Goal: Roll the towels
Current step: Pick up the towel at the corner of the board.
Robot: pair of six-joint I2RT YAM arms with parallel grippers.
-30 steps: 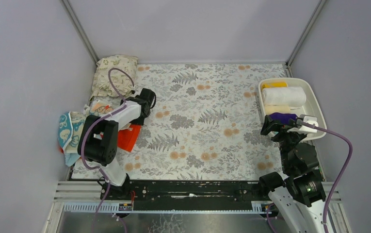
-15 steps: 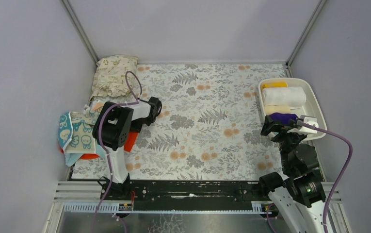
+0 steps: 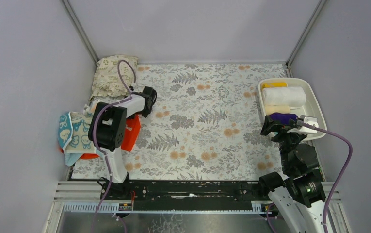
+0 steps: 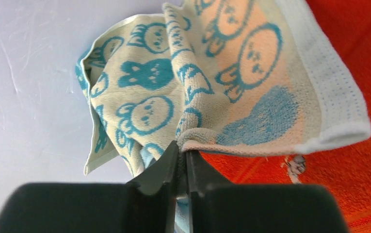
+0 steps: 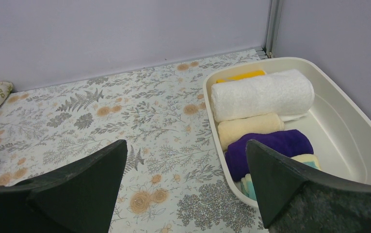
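From its base at the bottom left of the top view, the left arm (image 3: 109, 141) rises to a bent elbow and reaches toward the upper right, its wrist over the left edge of the floral mat (image 3: 207, 121). In the wrist view the left gripper (image 4: 182, 162) is pinched tight on the hem of the bunny-printed teal towel (image 4: 207, 73), which hangs bunched from the fingers (image 4: 161, 167) above the orange-red towel (image 4: 348, 160) at the lower right of the frame. At the bottom right of the top view the right arm (image 3: 297, 160) stands folded upright, and the right gripper (image 5: 185, 145) is spread wide and holds nothing, just before the near end of the white tray (image 5: 348, 141). In the tray lie rolled towels, near to far: the purple towel (image 5: 270, 148), the cream towel (image 5: 249, 128), the white towel (image 5: 263, 94) and the yellow towel (image 5: 239, 76). The leaf-printed cushion (image 3: 113, 73) sits at the mat's upper left corner.
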